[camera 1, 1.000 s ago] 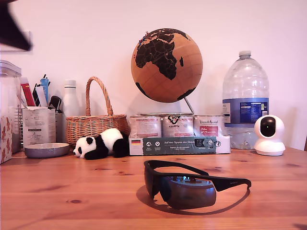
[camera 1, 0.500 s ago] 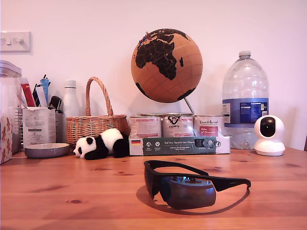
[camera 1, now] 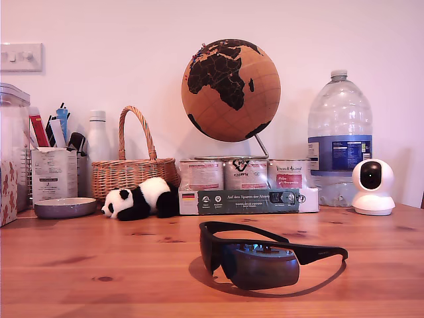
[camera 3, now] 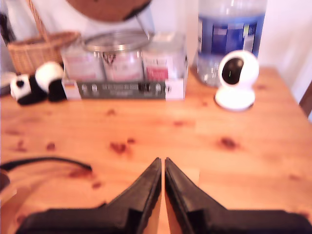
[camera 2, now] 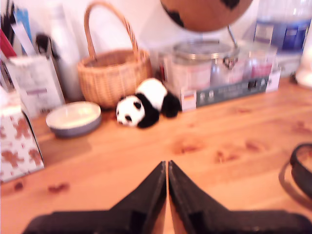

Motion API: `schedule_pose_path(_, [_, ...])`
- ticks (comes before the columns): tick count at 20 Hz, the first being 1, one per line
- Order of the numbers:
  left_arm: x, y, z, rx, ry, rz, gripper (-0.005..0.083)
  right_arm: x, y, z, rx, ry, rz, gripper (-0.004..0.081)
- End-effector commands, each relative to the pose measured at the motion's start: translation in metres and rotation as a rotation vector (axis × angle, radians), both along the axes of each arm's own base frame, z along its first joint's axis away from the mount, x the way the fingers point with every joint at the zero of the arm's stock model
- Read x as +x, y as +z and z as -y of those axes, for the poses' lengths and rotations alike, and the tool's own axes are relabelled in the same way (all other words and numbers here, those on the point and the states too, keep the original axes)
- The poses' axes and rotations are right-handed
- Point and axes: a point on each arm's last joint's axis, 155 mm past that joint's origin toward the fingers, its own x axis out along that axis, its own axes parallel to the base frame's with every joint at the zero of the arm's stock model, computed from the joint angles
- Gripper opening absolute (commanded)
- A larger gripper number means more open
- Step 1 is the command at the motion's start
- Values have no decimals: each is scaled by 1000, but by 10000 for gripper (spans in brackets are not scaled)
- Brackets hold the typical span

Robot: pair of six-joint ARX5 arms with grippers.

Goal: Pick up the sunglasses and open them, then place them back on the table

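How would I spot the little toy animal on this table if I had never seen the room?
Find the big cork-coloured globe at the back of the table. Below it, toward the exterior view's left, a wicker basket stands, and the panda toy lies right in front of it. It is the only soft, black-and-white thing there.

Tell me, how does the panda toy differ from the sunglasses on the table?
The panda toy is soft, furry and black-and-white; the sunglasses are hard, smooth and all dark. The panda toy lies far back against the basket; the sunglasses sit alone near the front, arms unfolded. Both rest on the wooden table, untouched, and the sunglasses look wider.
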Motion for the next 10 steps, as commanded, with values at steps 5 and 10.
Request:
schedule_pose_path(5, [-6, -37, -2, 36, 1, -122, -23, -10, -34, -1, -5, 5, -142, -10])
schedule_pose_path(10, [-13, -58, -5, 65, 1, -208, -23, -22, -60, 0, -15, 5, -256, -10])
